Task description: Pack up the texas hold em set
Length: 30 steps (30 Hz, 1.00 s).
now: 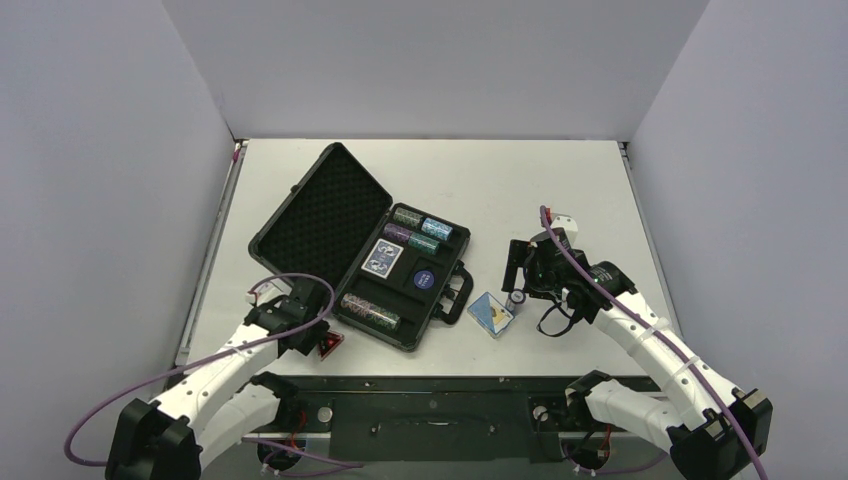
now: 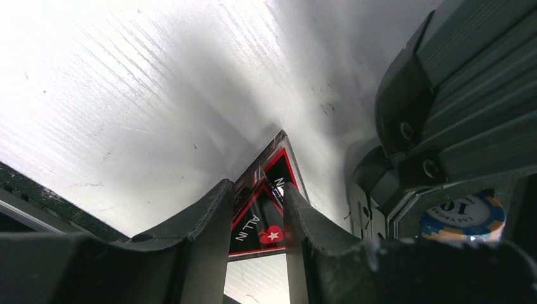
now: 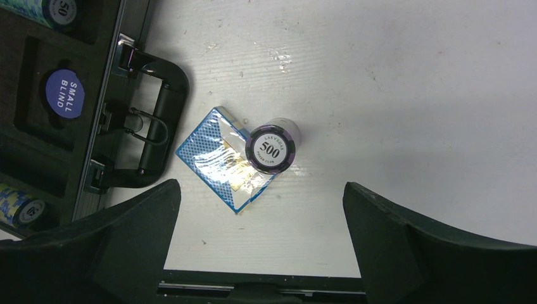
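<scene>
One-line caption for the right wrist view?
Open right gripper above a standing chip roll and blue card deck, beside the case.

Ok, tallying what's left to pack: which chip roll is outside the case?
The purple 500 roll, standing on end by the loose blue card deck; the others lie in foam slots in the case.
</scene>
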Tool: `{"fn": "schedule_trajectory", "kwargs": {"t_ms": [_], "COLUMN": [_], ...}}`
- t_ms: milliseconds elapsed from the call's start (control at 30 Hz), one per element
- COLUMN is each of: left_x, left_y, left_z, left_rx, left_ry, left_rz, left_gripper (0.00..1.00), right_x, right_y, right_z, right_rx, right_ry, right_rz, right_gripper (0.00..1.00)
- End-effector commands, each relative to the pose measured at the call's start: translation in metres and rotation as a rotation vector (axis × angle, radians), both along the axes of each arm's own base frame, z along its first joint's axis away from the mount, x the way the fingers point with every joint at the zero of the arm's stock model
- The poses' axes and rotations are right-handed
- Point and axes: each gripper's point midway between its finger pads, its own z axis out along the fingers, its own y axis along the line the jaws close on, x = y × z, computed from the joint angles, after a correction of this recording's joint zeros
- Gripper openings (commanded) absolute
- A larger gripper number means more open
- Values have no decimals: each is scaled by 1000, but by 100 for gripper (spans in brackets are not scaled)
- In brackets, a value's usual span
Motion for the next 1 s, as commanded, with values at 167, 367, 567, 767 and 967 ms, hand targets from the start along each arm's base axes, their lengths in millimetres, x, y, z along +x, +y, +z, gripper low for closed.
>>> {"fn": "schedule_trajectory", "kwargs": {"t_ms": [167,367,567,767,967], "left_x": [-3,-8,-11,-11,-7], "left_y": [4,1,0,-2,-4], "left_z": [18,17,17,24,36], "left_rx": [-1,-25,-39,-52,-55], "left_ry": [-50,-72,-90,-104,-135], "left_rz": [-46,-87,-107,-120,-146], "left_gripper": [17,6,0,0,0], "right_x": [7,7,6,5,4], "right_y": [-4,-2,-1,-1,-2], "right_z": [3,1,1,2,2], "right_rx": [-9,-2,0,5,7], "right_ry": [-35,-31,-29,-31,-32], "right_rz": [-18,-11,-7,-6,-7], "right_gripper": [95,95,95,95,95]}}
